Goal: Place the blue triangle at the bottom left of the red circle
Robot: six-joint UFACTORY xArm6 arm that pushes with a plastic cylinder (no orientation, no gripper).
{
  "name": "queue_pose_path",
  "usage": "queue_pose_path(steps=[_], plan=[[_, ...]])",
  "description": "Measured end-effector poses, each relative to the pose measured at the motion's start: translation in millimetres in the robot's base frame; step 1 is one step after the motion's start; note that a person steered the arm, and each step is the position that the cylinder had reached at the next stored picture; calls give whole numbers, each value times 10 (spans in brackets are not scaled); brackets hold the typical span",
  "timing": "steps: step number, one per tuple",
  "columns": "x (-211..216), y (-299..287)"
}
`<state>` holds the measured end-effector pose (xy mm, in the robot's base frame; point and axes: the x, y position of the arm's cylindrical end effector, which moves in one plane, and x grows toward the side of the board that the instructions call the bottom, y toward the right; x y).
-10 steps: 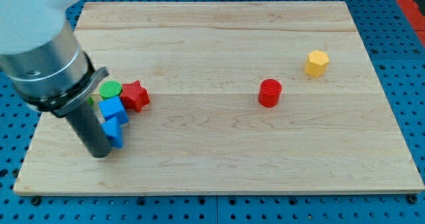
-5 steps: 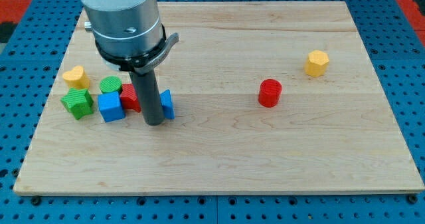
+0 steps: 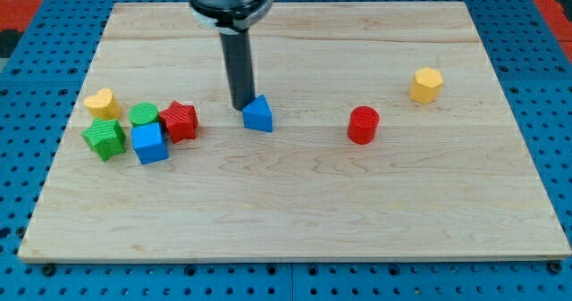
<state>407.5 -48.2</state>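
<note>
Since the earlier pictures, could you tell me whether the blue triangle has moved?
Yes. The blue triangle has slid toward the view's right and slightly up, away from the red star and closer to the red circle.

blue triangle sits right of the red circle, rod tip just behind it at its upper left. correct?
Not quite. The camera view shows the blue triangle on the view's left of the red circle, not its right, with bare board between them. The rest holds: my tip is just at the triangle's upper left.
</note>
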Motion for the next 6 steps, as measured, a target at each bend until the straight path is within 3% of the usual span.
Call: queue_pose_path(steps=[1,3,6], plan=[[-20,290],[-4,218],[397,614]])
